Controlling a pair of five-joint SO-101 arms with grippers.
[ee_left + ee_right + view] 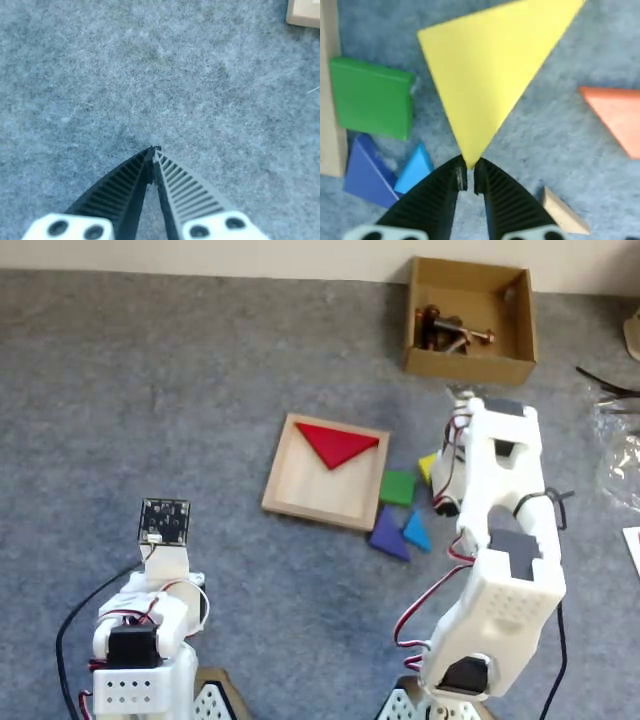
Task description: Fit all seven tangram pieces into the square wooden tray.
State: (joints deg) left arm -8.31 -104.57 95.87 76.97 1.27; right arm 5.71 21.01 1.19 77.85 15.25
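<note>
Left fingers [125, 185] are clenched on nothing above the bare carpet. Only the red triangle [337, 444] lies in the tray [300, 490]. The green square [397, 487], dark blue piece [388, 533] and light blue triangle [416, 531] wait beside it. The right fingers [505, 200] pinch the yellow triangle [490, 70] by a corner, with the orange piece [617, 115] near. I judge most of the fitting is left.

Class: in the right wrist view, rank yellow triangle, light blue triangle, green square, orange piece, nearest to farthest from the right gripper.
1. yellow triangle, corner at right gripper
2. light blue triangle, beside dark blue piece
3. green square, by tray
4. orange piece, opposite side
</note>
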